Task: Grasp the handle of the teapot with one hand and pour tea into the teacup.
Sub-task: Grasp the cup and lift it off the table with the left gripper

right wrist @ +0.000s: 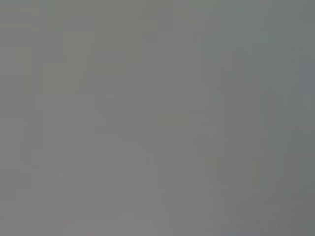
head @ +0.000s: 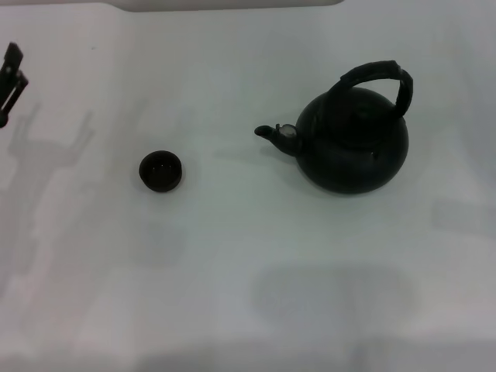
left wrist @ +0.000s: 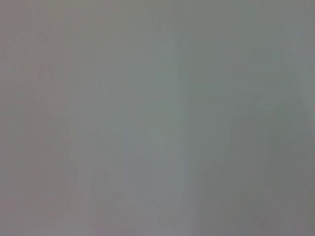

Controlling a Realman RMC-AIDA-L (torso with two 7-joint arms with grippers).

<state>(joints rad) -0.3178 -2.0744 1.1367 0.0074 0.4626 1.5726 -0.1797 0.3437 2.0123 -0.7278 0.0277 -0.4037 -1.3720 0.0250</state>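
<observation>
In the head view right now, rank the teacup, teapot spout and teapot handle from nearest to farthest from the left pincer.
Measured from the left pincer at the far left edge:
1. Teacup, left of centre.
2. Spout, mid-table, pointing toward the teacup.
3. Handle, over the teapot on the right.

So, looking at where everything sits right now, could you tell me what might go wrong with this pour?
1. The teacup is far smaller than the teapot, so the stream could easily miss it.
2. The cup stands well apart from the spout, so the pot must be carried over; it may swing on the handle.
3. Only the left gripper shows, at the table's far left edge, and a long reach past the cup might knock it.
</observation>
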